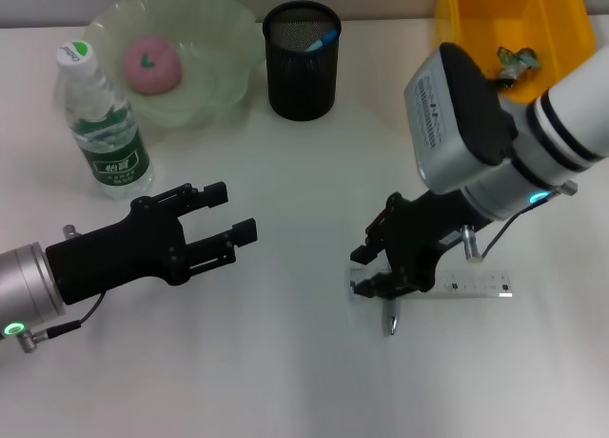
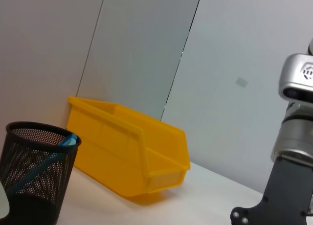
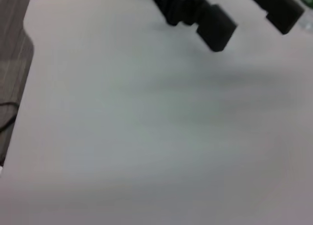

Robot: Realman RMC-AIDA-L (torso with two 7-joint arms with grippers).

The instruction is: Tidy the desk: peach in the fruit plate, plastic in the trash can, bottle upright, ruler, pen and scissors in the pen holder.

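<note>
The clear ruler lies flat on the white desk at the right. My right gripper is down at the ruler's left end, touching or nearly touching it. My left gripper hovers open and empty over the desk's left middle; it also shows in the right wrist view. The pink peach lies in the green fruit plate. The water bottle stands upright. The black mesh pen holder holds a blue pen. Crumpled plastic lies in the yellow bin. No scissors are in view.
A small grey metal piece shows just below the right gripper. The left wrist view shows the pen holder, the yellow bin and the right arm before a grey wall.
</note>
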